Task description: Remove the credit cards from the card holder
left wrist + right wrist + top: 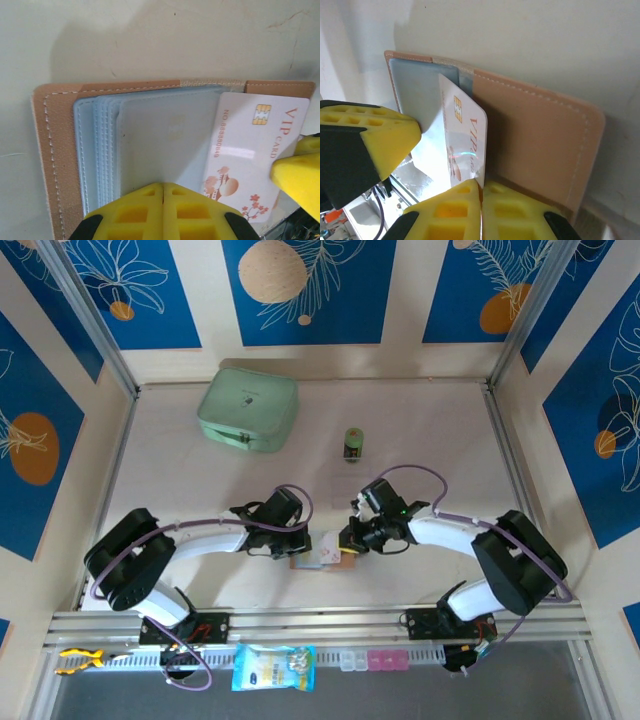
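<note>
One credit card — pale, marked VIP — juts partway out of the grey-blue sleeves of the card holder, which lies open on the surface between the arms. Right claw is clenched on the card's near edge. Left claw is clenched at the sleeves' edge, apparently pinning them — contact hard to read. Step: extracting this card. Next calls for a straight pull along the sleeve, with the holder held down.

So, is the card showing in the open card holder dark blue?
No, the VIP card at the open card holder is white with orange-red print and a gold chip.
</note>
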Motion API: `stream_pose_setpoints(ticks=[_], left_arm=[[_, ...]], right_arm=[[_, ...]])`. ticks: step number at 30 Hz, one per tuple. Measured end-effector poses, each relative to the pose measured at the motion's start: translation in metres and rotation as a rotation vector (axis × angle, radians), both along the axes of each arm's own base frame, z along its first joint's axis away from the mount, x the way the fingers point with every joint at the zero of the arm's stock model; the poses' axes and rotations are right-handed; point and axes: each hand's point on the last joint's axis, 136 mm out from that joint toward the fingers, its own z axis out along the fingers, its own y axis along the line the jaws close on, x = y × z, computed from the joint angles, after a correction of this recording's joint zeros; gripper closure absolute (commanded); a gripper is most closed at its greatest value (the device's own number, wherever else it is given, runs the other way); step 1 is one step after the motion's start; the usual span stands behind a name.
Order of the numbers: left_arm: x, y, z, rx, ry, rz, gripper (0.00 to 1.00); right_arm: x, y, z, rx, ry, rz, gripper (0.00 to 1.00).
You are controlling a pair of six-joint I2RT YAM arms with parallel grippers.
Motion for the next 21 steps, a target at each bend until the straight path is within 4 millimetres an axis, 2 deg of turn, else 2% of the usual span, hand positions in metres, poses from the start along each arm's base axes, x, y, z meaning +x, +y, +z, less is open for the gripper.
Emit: stream_pose_setpoints(ticks=[8, 16, 21], left_arm=[[0.000, -0.001, 0.000, -0.010, 0.001, 0.004, 1.00], [0.000, -0.002, 0.000, -0.021, 0.002, 0.010, 1.00], [0.000, -0.003, 0.000, -0.027, 0.002, 0.009, 1.00]], right_arm=[[-0.002, -0.008, 0.007, -0.055, -0.006, 0.009, 0.93], [-0.005, 0.006, 0.012, -0.087, -0.031, 0.058, 0.93], [-0.006, 0.012, 0.011, -0.132, -0.033, 0.076, 0.84]])
